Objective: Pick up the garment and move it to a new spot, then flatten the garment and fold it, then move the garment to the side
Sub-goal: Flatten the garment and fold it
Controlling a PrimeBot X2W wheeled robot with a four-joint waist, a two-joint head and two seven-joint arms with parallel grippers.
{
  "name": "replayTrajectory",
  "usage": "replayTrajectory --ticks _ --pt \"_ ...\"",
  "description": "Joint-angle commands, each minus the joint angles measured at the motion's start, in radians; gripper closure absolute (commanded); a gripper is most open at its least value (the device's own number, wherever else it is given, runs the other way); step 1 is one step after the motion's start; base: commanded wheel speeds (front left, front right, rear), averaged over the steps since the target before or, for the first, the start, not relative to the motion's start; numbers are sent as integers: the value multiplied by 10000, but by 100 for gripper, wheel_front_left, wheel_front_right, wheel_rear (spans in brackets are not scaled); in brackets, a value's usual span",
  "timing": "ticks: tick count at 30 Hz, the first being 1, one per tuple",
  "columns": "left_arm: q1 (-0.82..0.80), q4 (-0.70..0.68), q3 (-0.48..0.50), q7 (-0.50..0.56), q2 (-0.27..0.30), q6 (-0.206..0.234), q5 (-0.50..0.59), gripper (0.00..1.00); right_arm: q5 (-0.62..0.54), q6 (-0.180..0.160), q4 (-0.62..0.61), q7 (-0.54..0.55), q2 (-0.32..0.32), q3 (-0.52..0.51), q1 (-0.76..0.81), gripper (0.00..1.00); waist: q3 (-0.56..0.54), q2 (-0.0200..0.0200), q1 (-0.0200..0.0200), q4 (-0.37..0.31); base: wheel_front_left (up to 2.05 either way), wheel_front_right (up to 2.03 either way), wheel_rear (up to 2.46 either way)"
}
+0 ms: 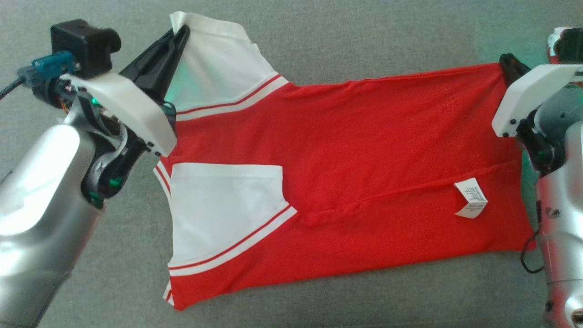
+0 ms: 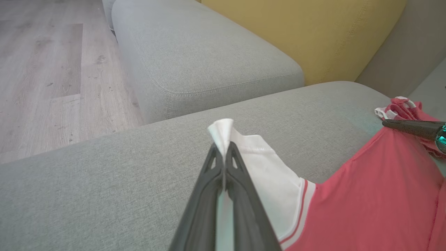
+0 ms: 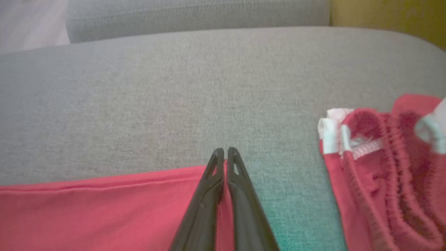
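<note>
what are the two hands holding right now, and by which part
Both hold the shirt: the left hand is shut on the tip of its white sleeve, the right hand on a red corner at the hem end.

The garment (image 1: pixel 364 150), a red shirt with white, red-striped sleeves, is lying spread flat across the grey sofa cushion (image 1: pixel 364 36), seemingly inside out, its white care label (image 1: pixel 472 197) showing near the hem. Its far sleeve (image 1: pixel 218 59) is lifting at the tip.
</note>
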Motion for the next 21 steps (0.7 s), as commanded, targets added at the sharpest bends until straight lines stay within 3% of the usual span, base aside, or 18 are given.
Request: replayTrajectory --ticks 1,9,15,21 --pt "-44 -306 502 -150 424 -5 -36 100 -32 65 -392 -368 -42 185 29 100 -213 0 0 -5 0 0 0" --pt "985 -867 579 -709 570 146 -195 100 202 65 -913 -1204 -13 432 923 100 -1050 0 0 68 0 0 0" --pt "2581 -1897 467 -1078 823 518 -330 100 188 65 -1674 -1463 10 177 2340 100 -1820 0 0 172 0 0 0" --pt "4528 -2383 74 -1706 515 976 -587 100 176 65 -2131 -1385 367 -449 3562 100 -2230 0 0 275 0 0 0"
